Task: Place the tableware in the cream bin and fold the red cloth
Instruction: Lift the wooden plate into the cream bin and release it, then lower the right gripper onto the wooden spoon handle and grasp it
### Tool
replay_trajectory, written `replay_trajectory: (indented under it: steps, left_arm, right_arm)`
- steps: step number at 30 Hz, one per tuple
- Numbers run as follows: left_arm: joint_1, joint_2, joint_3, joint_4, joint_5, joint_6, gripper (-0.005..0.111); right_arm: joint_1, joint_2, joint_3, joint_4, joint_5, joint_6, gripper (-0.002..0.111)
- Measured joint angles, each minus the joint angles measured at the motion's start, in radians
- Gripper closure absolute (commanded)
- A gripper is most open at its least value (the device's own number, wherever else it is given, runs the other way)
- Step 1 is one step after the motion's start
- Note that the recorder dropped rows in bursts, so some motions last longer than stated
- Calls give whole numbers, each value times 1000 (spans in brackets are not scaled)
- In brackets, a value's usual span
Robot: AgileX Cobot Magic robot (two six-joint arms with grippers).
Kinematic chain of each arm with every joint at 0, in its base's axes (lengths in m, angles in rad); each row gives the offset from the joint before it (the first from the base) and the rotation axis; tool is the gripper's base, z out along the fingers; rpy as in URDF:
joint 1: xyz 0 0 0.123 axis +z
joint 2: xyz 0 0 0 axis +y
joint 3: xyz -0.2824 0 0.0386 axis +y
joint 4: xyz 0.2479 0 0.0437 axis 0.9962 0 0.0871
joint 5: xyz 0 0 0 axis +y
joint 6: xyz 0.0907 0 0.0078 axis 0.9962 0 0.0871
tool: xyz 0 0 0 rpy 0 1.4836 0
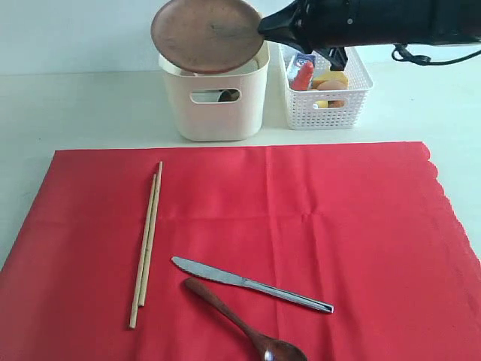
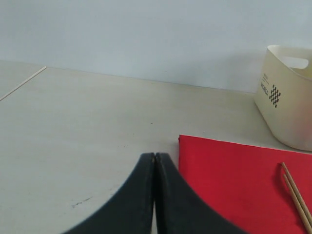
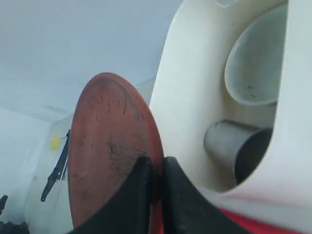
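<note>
Exterior: clamping the round brown plate (image 1: 207, 34) by its right rim in the right gripper (image 1: 263, 28), tilting it just above the cream bin (image 1: 218, 113). Left wrist: holding the left gripper (image 2: 155, 161) clenched and empty beside the red cloth (image 2: 234, 185). Right wrist: pinching the plate's edge, facing the bin's mouth just beyond.

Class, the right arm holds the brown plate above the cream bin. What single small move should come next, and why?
Probably lower the plate down into the cream bin before letting go. The right gripper is shut on the plate's rim, and the plate hangs tilted over the bin's opening rather than inside it. The bowl and cup already lie in the bin, so ease it down gently.
</note>
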State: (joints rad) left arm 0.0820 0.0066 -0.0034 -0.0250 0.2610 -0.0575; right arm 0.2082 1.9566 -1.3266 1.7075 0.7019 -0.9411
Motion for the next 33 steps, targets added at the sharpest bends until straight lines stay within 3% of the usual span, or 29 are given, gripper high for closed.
replay_trajectory:
  steps: [10, 18, 22, 28, 33]
  left_arm:
    - [0, 0, 0, 0, 0, 0, 104]
    - [0, 0, 0, 0, 0, 0, 104]
    - [0, 0, 0, 0, 0, 0, 104]
    - [0, 0, 0, 0, 0, 0, 104]
    - [0, 0, 0, 0, 0, 0, 104]
  right_arm:
    - [0, 225, -285, 20, -131, 43, 105]
    - [4, 242, -305, -25, -203, 142, 60]
    - [4, 240, -305, -55, -202, 153, 48]
    - [-26, 210, -305, -182, -66, 153, 52]
    - [-80, 167, -305, -306, 84, 159, 72]
